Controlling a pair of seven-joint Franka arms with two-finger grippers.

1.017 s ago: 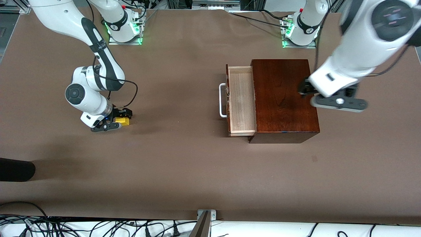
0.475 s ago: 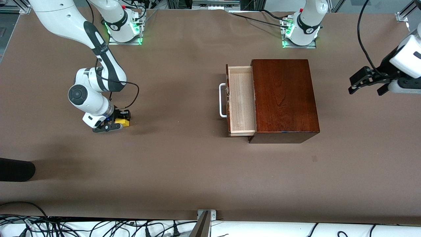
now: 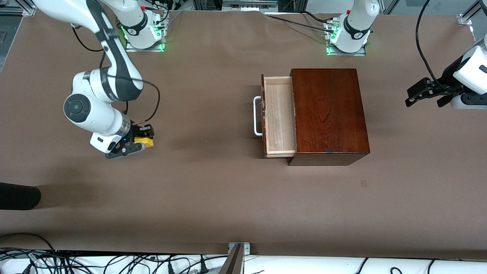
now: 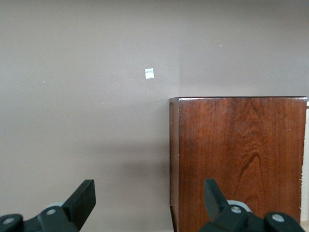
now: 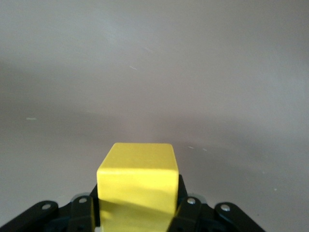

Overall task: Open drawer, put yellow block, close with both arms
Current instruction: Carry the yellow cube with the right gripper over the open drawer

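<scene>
You see the drawer [image 3: 279,116] pulled partway out of the mahogany box [image 3: 327,114], its pale tray holding nothing, white handle [image 3: 257,116] at the box's 9 o'clock. At the right arm's end of the surface [image 3: 213,190], the right end effector [image 3: 137,142] pinches the yellow block [image 3: 144,141] between its fingers. The left end effector [image 3: 426,93] hangs spread, at 3 o'clock of the box.

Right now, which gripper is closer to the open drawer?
Neither by much. The left gripper hangs open past the wooden box, toward the left arm's end of the table. The right gripper is about as far from the drawer, shut on the yellow block toward the right arm's end.
</scene>
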